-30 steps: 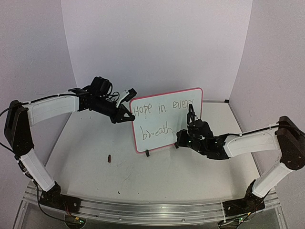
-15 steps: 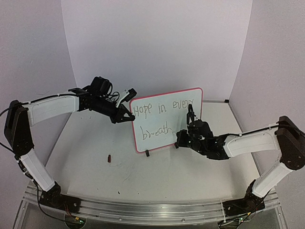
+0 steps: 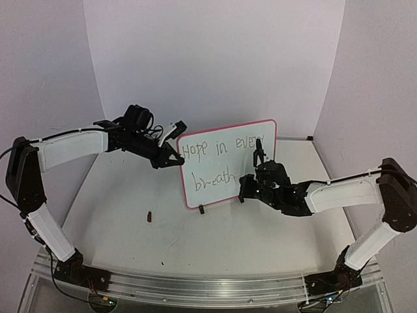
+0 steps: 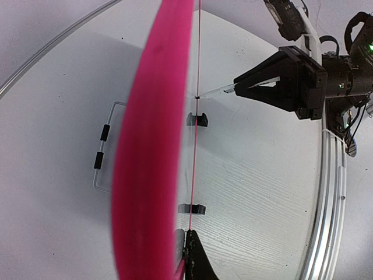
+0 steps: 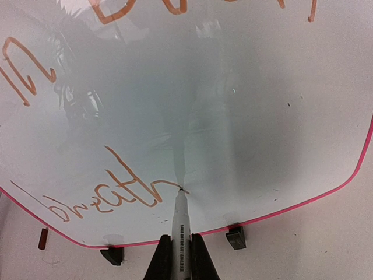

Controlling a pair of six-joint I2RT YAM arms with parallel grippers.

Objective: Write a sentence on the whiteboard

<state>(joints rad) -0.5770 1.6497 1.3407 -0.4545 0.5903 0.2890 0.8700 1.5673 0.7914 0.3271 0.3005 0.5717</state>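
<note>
The whiteboard [image 3: 242, 171] stands upright on two black feet at mid-table. The sentence reads "Hope in every" [image 3: 221, 148] above "breath" [image 3: 216, 180]. My left gripper [image 3: 176, 160] is shut on the board's pink left rim; in the left wrist view [image 4: 185, 252] the rim [image 4: 151, 146] runs edge-on from the jaws. My right gripper [image 3: 254, 186] is shut on a marker [image 5: 180, 224], seen between the fingers in the right wrist view [image 5: 180, 259]. The marker tip touches the board at the tail of "breath" [image 5: 111, 195]. The marker also shows in the left wrist view [image 4: 218, 90].
A small dark piece [image 3: 150, 216] lies on the table left of the board, also in the right wrist view [image 5: 42, 238]. A wire stand [image 4: 102, 146] sits behind the board. White walls close in the back and sides. A metal rail [image 3: 195, 287] runs along the near edge.
My right gripper with the marker has shifted slightly up and left at the end of "breath", and the word's last strokes were already there. The left arm and board have not moved.
</note>
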